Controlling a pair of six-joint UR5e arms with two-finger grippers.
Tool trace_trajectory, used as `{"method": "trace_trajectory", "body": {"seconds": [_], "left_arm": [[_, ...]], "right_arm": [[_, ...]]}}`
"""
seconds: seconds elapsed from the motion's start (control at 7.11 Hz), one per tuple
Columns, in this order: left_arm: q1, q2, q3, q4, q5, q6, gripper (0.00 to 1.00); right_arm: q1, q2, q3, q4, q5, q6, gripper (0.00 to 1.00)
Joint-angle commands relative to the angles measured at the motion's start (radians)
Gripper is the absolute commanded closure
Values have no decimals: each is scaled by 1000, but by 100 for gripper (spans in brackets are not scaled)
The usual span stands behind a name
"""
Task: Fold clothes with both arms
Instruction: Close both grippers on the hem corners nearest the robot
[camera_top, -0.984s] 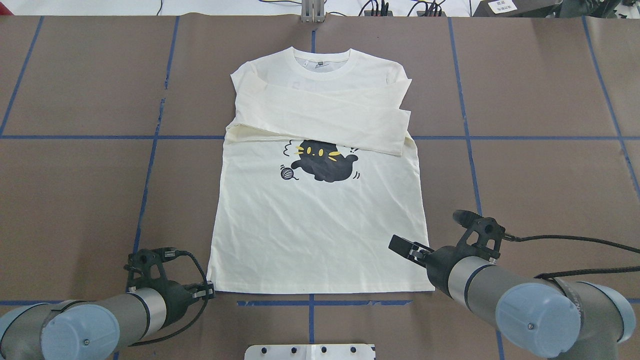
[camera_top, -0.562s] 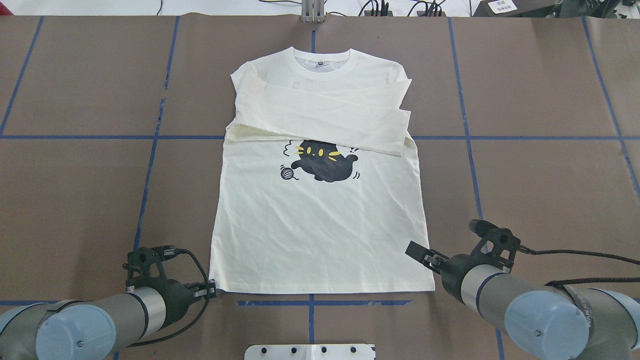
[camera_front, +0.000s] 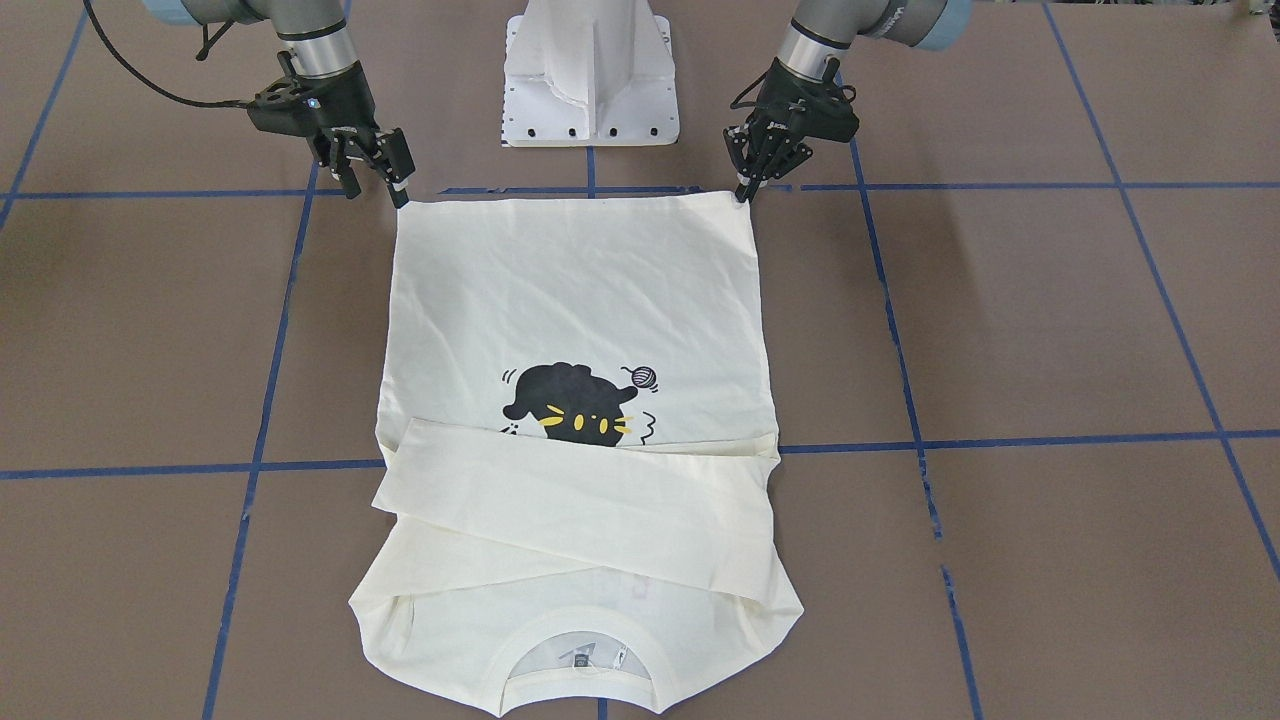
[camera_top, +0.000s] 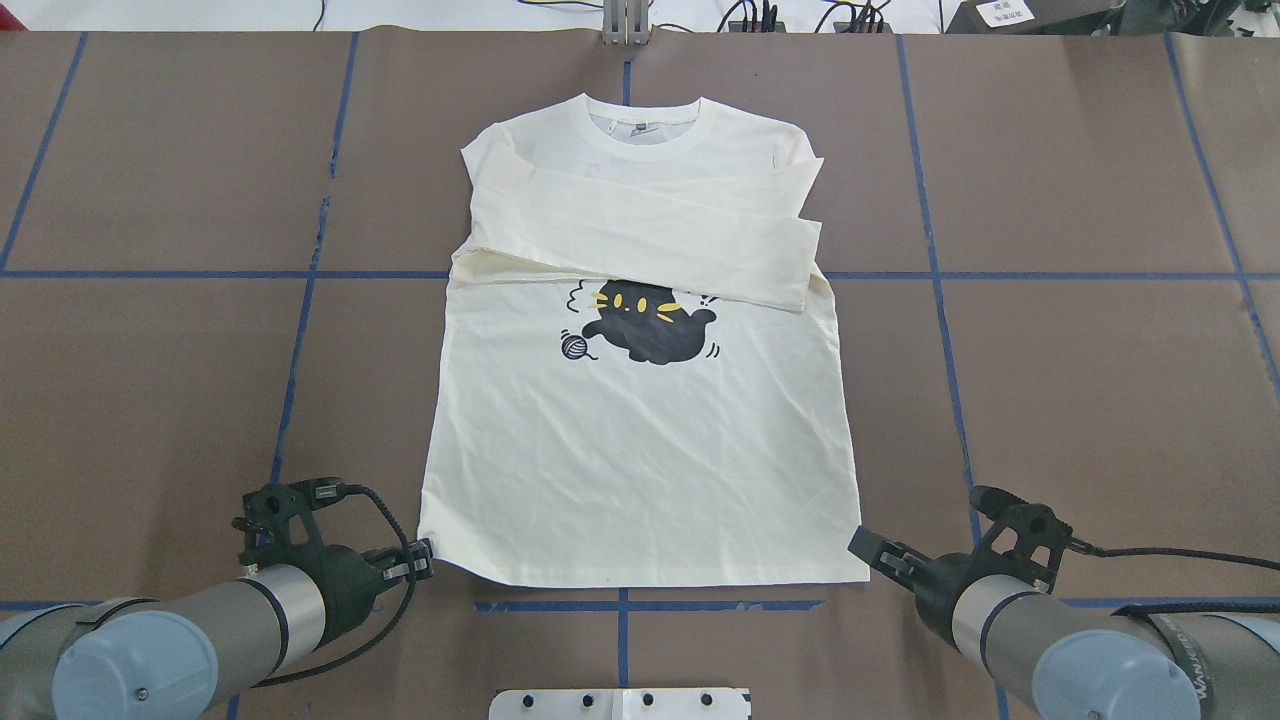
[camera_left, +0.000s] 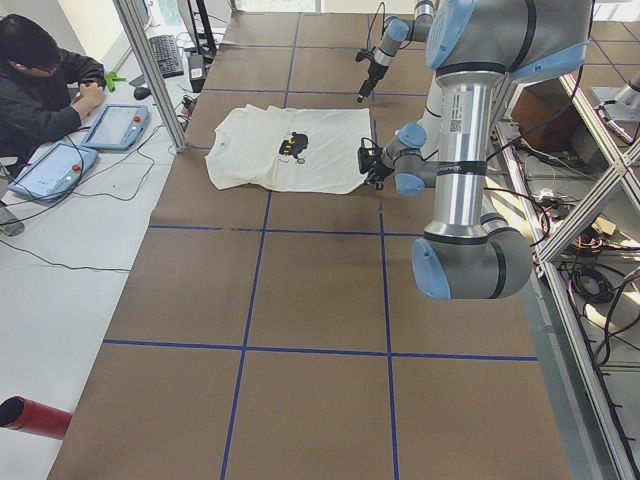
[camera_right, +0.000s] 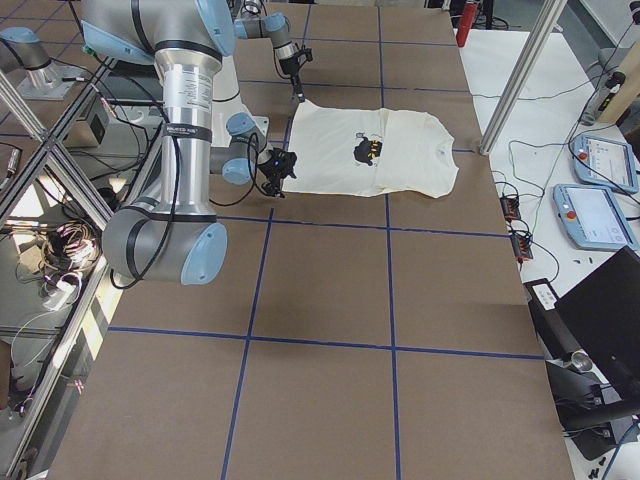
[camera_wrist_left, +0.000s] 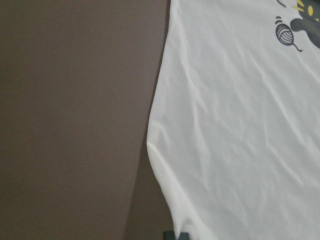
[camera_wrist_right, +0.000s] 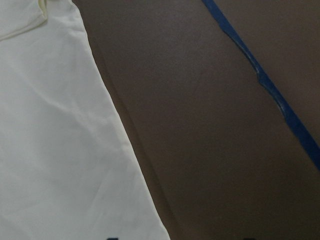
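Note:
The cream shirt (camera_top: 640, 460) lies flat and print side up on the brown table, collar far from me, hem towards me. Both sleeves are folded across the chest, just above the black cat print (camera_top: 645, 325). My left gripper (camera_top: 425, 568) is at the hem's left corner, its tips together on the cloth (camera_front: 744, 192). The left wrist view shows the shirt (camera_wrist_left: 240, 140) with that edge drawn in. My right gripper (camera_top: 868, 548) sits low at the hem's right corner, open (camera_front: 375, 185). The shirt's side edge (camera_wrist_right: 55, 150) runs between its fingers.
The white pedestal base (camera_front: 590, 70) stands between the two arms, just behind the hem. Blue tape lines (camera_top: 620, 606) grid the brown table cover. A person (camera_left: 40, 80) sits at tablets beyond the table's far edge, past a metal frame post (camera_left: 150, 70).
My right gripper has drawn back towards me and outward, from over the shirt's lower right to its hem corner. My left arm shifted slightly, and the left hem corner has pulled inward.

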Motion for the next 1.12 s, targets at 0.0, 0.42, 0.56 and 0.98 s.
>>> {"method": "trace_trajectory", "body": {"seconds": [0.0, 0.42, 0.56, 0.98], "left_arm": [[0, 4, -11, 0, 28, -1, 100], [0, 12, -19, 0, 29, -2, 100], [0, 12, -25, 0, 29, -1, 100], [1, 17, -31, 0, 29, -1, 100]], "right_arm": [[-28, 13, -12, 0, -28, 14, 28], [-32, 66, -55, 0, -36, 14, 28], [-34, 85, -81, 0, -51, 14, 28], [-34, 87, -86, -1, -51, 14, 36]]}}
